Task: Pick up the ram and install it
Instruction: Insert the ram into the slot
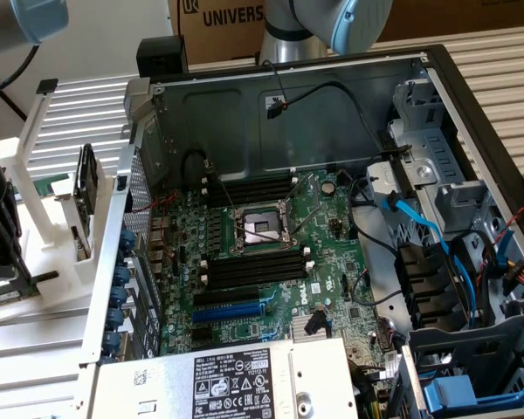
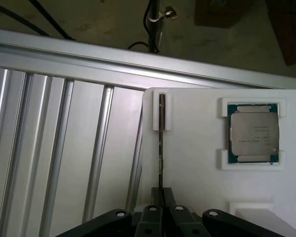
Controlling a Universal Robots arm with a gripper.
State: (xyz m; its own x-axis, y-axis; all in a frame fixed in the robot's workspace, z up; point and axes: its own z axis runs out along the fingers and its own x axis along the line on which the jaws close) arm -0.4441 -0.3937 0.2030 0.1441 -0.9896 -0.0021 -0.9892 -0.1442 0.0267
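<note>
— Where is the ram [image 2: 161, 138]?
— It stands on edge in the white holder [image 2: 197, 163]'s slot, beside the processor chip [image 2: 253, 132], likely so its thin edge can be gripped.
— And the jaws?
— Nearly closed, pinching that edge near its middle.

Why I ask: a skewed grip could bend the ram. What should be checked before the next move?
1. Pincer shut on the ram: ok, a pad sits against each face with no gap visible.
2. Grip centred on the stick's thin edge: ok.
3. Ram standing on edge in the white holder slot: ok.
4. Processor chip apart from the pincer: ok, it lies in its own recess beside the slot.
5. Black memory slots on the motherboard free of sticks: ok, they look empty.
6. Slot latches open: cannot tell.
</note>
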